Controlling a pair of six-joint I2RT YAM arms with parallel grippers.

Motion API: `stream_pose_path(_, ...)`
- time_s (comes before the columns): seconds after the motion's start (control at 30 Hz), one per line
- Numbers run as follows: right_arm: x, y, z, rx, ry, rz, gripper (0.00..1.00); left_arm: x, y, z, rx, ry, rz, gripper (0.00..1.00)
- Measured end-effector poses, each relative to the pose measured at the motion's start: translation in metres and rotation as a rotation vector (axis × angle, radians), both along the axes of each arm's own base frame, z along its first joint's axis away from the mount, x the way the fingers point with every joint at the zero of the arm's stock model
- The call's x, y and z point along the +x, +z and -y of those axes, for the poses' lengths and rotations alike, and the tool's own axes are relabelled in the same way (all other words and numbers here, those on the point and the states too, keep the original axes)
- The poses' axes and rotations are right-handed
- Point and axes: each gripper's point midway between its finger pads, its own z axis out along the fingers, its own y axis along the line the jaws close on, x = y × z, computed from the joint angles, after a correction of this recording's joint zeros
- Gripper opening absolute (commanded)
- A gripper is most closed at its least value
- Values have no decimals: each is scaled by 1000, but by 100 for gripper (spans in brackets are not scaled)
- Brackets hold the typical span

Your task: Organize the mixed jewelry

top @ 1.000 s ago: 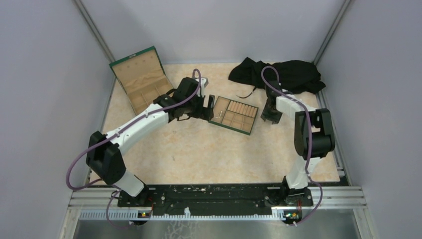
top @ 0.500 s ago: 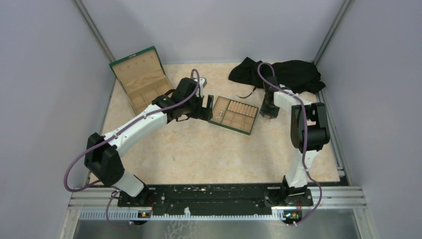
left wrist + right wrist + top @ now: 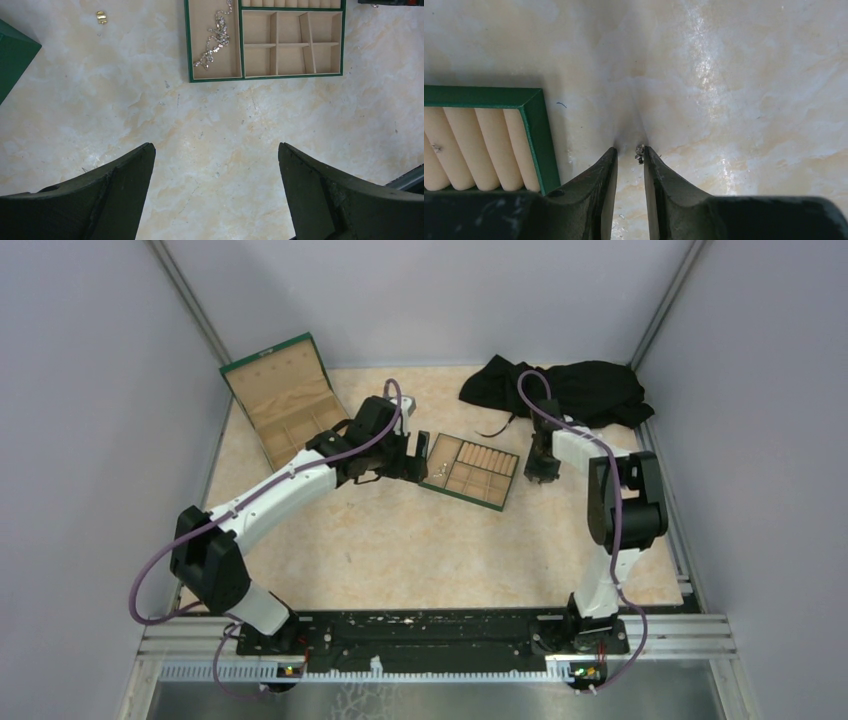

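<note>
The green-rimmed wooden tray point(image 3: 505, 484) lies mid-table. In the left wrist view a silvery chain point(image 3: 216, 37) rests in the tray's point(image 3: 265, 76) long compartment, and a small gold ring point(image 3: 101, 17) lies on the table to its left. My left gripper point(image 3: 216, 165) hovers wide open over bare table, short of the tray. Just right of the tray's rim point(image 3: 540, 135), my right gripper point(image 3: 630, 149) points down at the table with only a narrow gap between its fingers. A tiny dark-silver jewelry piece point(image 3: 640, 151) sits at the inner tip of the right-hand finger, and the other finger stands clear of it.
A black cloth point(image 3: 575, 388) is heaped at the back right. An open green box point(image 3: 285, 405) leans at the back left. Tan padded rolls point(image 3: 474, 145) fill the tray's end near my right gripper, one with a small stud point(image 3: 435, 148) on it.
My right gripper's jaws have narrowed, and the arm shifted slightly beside the tray's right end. The left arm has stayed still.
</note>
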Motion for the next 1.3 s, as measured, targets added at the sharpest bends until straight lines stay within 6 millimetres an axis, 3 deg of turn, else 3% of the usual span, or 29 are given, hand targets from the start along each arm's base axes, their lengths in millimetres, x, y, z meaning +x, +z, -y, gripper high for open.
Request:
stream_pose_path(0.1,-2,0,2,-12,-3,2,16,0,-2,0,3,-1,-4,99)
stream_pose_path(0.2,-2,0,4,-20,-7,4,0,1,-6,1,9,-1,-11,99)
stream_pose_path(0.5,-7,4,5,-24,-9,-6,0,3,-7,2,16,-4,-16,99)
stream_pose_path(0.77,-6,61,-7,50,18,121,0,6,-6,-2,30,12,-3,98)
stream_pose_path(0.93,-11,85,-41,109,83,179,0,10,-5,-15,27,61,-1,98)
stream_pose_path(1.1,-22,83,-96,166,192,159,0,13,-6,-44,8,160,-16,98)
stream_pose_path(1.3,-13,71,-141,199,249,126,0,10,-10,-74,-1,261,-45,98)
